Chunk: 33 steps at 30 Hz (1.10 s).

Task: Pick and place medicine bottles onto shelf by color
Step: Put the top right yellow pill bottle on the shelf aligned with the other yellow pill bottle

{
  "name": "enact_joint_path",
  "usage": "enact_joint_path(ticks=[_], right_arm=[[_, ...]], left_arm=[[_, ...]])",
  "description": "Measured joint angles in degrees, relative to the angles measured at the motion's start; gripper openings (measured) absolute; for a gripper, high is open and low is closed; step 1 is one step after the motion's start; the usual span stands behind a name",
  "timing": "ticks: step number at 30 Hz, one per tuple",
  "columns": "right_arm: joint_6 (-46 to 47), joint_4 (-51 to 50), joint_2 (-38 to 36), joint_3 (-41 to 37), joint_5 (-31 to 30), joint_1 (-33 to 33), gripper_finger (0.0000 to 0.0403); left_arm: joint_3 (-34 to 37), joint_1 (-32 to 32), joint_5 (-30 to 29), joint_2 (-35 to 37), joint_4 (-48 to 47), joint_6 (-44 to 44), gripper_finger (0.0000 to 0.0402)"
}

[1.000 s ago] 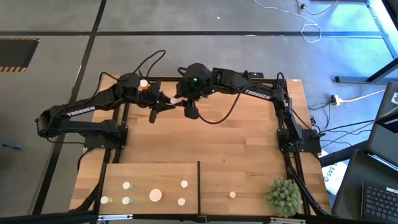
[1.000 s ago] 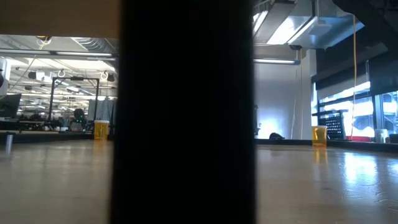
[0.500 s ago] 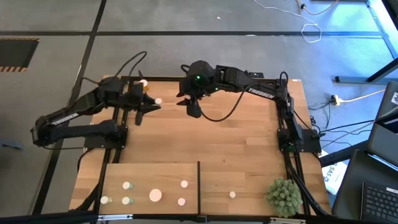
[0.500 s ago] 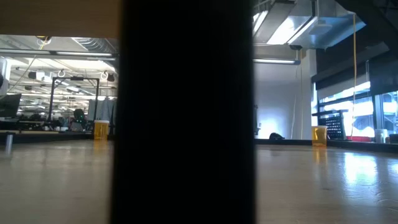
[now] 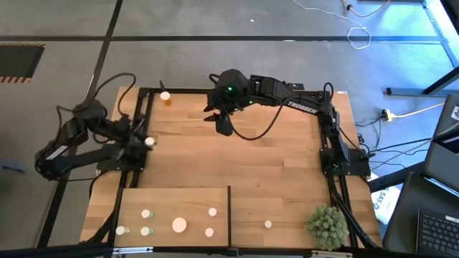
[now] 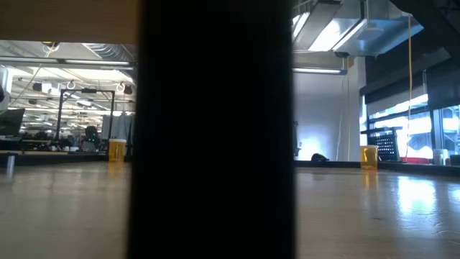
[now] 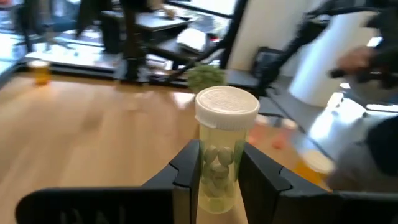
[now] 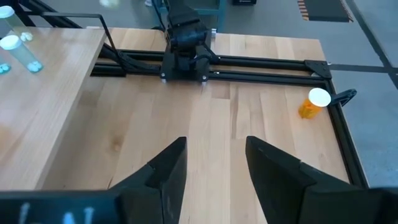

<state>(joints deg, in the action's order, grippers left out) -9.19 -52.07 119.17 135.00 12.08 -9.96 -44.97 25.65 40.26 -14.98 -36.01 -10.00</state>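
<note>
While the left gripper [image 7: 217, 171] clamps a clear greenish bottle [image 7: 222, 146] with a ribbed white cap above the planked table's [image 5: 251, 161] left edge, the right gripper [image 8: 211, 165] hangs empty, fingers parted, near an orange bottle [image 5: 166, 96]; the pale smooth shelf [image 5: 179, 197] lies well apart.

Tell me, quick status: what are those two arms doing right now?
Left gripper shut on a greenish bottle, near the table's left edge. Right gripper open, empty, far side. Orange bottle waits. Nothing blocks the shelf.
</note>
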Motion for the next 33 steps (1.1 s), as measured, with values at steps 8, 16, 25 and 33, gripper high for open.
enact_joint_path(ticks=[8,16,25,33], right_arm=[[-0.17,-0.01,0.00,-0.04,4.58,0.00,0.0166],[-5.49,-0.01,-0.02,-0.04,16.50,0.00,0.0166],[-10.59,0.16,-0.02,-0.04,17.99,-0.02,0.0166],[-10.47,0.56,-0.02,-0.04,17.98,-0.02,0.0166]], left_arm=[[0.00,0.02,15.20,4.46,-3.07,-0.18,0.0073],[0.00,0.04,21.49,6.34,-5.40,-0.11,0.0073],[1.62,0.03,33.42,6.53,-5.90,4.47,0.0073],[7.36,0.04,42.24,6.53,-6.07,9.17,0.0073]])
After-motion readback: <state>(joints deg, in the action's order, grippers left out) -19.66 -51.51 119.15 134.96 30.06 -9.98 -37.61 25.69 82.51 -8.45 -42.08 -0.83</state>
